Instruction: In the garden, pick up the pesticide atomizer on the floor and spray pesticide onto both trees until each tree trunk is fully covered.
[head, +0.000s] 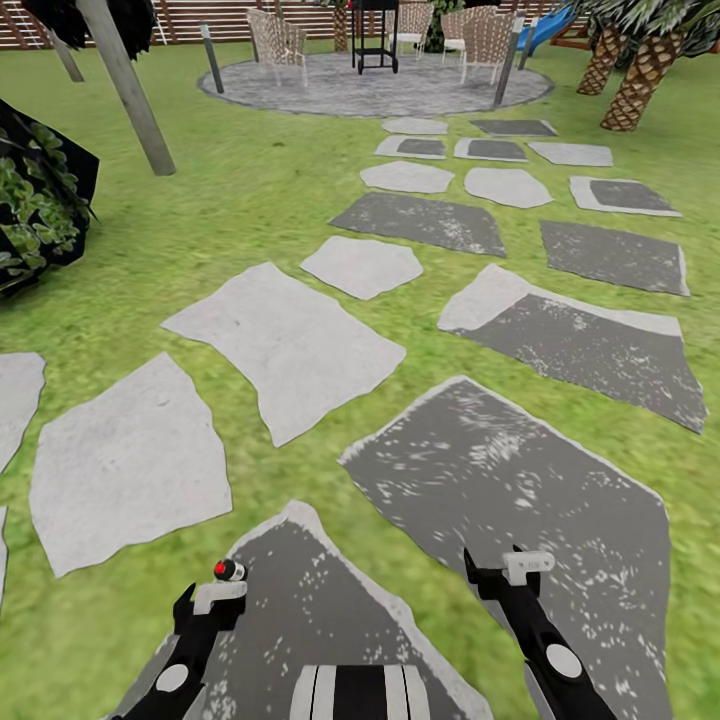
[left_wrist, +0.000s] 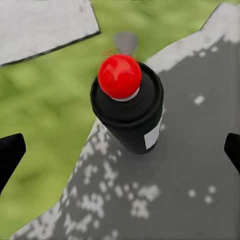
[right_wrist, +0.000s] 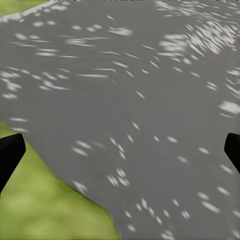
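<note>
The left gripper (head: 212, 597) sits low at the robot's left in the head view, and just past its white tip stands the black cylindrical pesticide atomizer with a round red cap (head: 229, 570). In the left wrist view this can (left_wrist: 129, 107) stands between the two black fingertips (left_wrist: 10, 155), which sit wide apart at either edge and well clear of it, so the left jaws are spread and empty. The can stands upright on the edge of a dark grey, white-speckled stepping stone (left_wrist: 170, 170), with blurry green grass lawn (left_wrist: 45, 100) beside it.

The right gripper (head: 505, 570) hangs over a larger dark stone (head: 520, 480); in its wrist view the black fingertips (right_wrist: 10, 155) are likewise far apart, with nothing between them but stone.

Farther out, pale grey flat stones (head: 290, 340) and darker ones lead across the lawn to a round grey paved patio (head: 375, 85) with wicker chairs (head: 278, 40). A leaning grey-brown tree trunk (head: 125, 85) rises at the far left, scaly palm trunks (head: 640, 85) at the far right, and a brown slatted fence (head: 200, 20) runs behind.
</note>
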